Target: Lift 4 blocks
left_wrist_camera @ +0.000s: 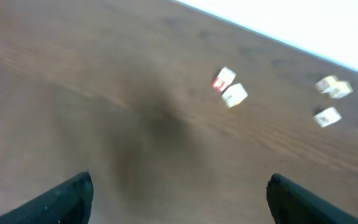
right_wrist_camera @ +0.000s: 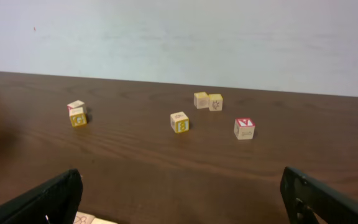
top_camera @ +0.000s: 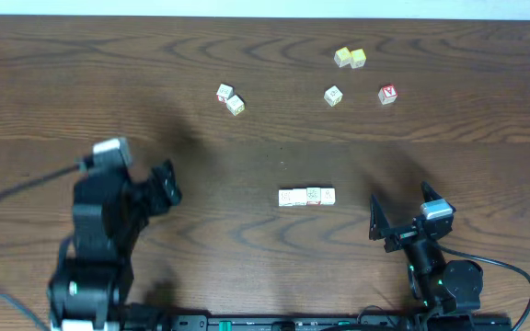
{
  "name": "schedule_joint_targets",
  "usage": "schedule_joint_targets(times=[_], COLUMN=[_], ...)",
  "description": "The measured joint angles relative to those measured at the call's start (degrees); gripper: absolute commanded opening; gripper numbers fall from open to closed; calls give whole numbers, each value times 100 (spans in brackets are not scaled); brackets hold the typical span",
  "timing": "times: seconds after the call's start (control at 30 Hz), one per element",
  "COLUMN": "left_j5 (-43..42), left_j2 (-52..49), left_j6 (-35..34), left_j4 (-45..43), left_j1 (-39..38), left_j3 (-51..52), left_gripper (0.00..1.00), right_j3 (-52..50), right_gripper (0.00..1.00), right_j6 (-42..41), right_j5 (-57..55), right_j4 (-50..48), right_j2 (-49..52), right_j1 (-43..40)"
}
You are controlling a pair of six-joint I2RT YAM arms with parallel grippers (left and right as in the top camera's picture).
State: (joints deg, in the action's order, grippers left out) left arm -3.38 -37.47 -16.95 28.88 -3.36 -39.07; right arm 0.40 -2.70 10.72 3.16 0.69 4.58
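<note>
The blocks (top_camera: 306, 196) are several pale cubes with tiny prints, lined up touching in a short row at the table's middle. My left gripper (top_camera: 169, 182) hovers well to the left of the row, open and empty; in the left wrist view (left_wrist_camera: 179, 186) only bare table lies between its dark fingers (left_wrist_camera: 67, 199). My right gripper (top_camera: 398, 216) stands to the right of the row, open and empty. In the right wrist view (right_wrist_camera: 180, 186) the row's end (right_wrist_camera: 89, 219) peeks in at the bottom left, beside the left finger.
Loose cubes lie at the back of the table: a pair (top_camera: 230, 98) at left, a single one (top_camera: 333, 96), two yellowish cubes (top_camera: 350, 58), and a red-letter cube (top_camera: 388, 94). A cable (top_camera: 7, 198) runs from the left arm.
</note>
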Motion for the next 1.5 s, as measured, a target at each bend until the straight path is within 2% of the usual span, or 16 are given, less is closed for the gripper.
schedule_joint_targets(times=[0.17,0.53,1.0,1.5], left_j5=[-361,-444,-442,-442], left_j2=[1561,2782,3648,3687], left_j6=[304,826,896,931], left_j4=[-328,-1095,-2594,-4181], left_j1=[240,240,343,374], left_j3=[997,1777,2828,3646], left_gripper=[89,89,89,89], right_j3=[0,0,0,0], right_gripper=[99,99,99,99], right_j6=[-2,0,0,0], right_j5=[0,0,0,0], right_j4=[2,0,2,2], right_j2=[-2,-2,-2,-2], right_j1=[0,0,0,0])
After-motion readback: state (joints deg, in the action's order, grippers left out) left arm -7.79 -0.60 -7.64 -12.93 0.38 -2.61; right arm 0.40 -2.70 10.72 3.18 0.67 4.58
